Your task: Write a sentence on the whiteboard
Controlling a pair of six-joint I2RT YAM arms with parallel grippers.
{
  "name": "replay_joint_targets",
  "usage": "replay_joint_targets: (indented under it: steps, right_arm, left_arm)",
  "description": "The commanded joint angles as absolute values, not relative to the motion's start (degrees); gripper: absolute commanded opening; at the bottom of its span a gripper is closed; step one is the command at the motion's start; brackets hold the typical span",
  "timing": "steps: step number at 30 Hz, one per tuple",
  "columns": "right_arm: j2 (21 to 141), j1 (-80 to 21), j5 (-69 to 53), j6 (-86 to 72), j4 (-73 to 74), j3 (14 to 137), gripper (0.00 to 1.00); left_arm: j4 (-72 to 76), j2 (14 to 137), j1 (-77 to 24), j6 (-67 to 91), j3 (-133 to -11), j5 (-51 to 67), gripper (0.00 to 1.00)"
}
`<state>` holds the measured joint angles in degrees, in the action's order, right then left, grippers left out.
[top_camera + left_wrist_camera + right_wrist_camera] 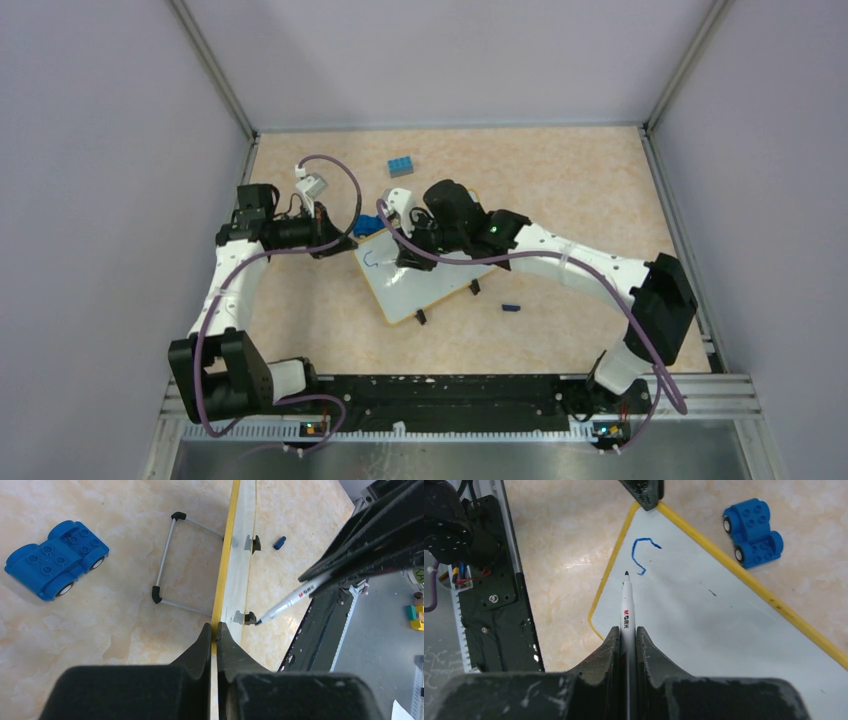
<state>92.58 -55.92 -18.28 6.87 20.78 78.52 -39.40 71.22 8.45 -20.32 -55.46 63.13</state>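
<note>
The beige marbled counter [570, 190] is spanned by both arms, and the whiteboard [432, 288] is seen propped up at a slant at its middle, turned at an angle, with its two black clip feet [474, 288] on the edge facing the arm bases. The right arm [575, 265] is stretched over the whiteboard from the right, and the left arm [232, 290] is brought to the whiteboard's far left corner. At that corner the yellow rim [223, 580] is pinched between the left jaws, which are closed fully onto it. A grey wire stand [167, 560] with black corners is seen just beside the rim, on the side away from the writing face. A blue toy car [754, 532] is found near the whiteboard's far edge, apart from the rim, and a blue brick [401, 166] lies further beyond that same edge. A white marker [627, 612] is clamped in the right jaws, which are closed tightly around its barrel, its dark tip pointed down at the whiteboard's surface close to the left edge; whether the tip touches cannot be told. A small blue cap [511, 307] lies on the counter just off the whiteboard's clip-foot edge, to the right. Of the sentence [632, 555] only one hooked blue stroke is written, near the clamped corner, just ahead of the marker tip.
</note>
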Motion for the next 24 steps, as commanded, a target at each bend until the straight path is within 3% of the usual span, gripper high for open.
replay_joint_targets:
  steps: [1, 24]
  right_arm:
    - [90.45, -54.32, -16.89, 7.02, 19.8, 80.06, 0.0]
    - [93.04, -56.62, -14.73, 7.81, 19.82, 79.18, 0.0]
  left_arm:
    - [-39.64, 69.58, 8.17, -20.65, -54.76, 63.67, 0.0]
    - [-39.64, 69.32, 8.17, -20.77, -54.53, 63.8, 0.0]
